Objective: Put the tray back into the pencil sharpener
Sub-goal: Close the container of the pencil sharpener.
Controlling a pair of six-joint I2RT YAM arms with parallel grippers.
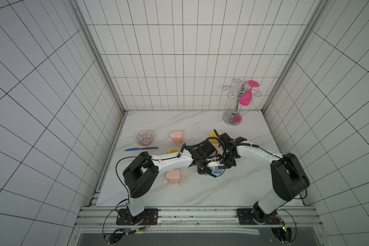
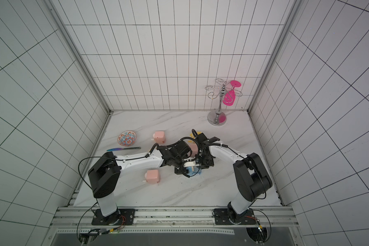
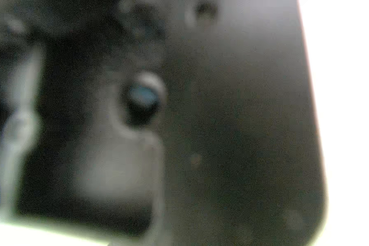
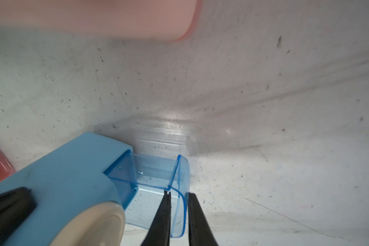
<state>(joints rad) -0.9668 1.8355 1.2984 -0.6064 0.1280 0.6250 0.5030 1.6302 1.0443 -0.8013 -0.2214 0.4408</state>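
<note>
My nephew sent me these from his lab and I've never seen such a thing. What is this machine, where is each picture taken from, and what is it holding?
Two robot arms work at a marble table, each ending in a two-fingered gripper. The wide pictures come from two overhead cameras; the close-ups from wrist cameras, the left one too blurred to read. On the table: a bowl, a knife, pink sharpeners, a rack with a pink glass. A blue sharpener has its clear tray partly slid in. The right gripper's fingers stand slightly apart astride the tray's end wall, not pinching it. Whether the left gripper grips that sharpener is unclear.
</note>
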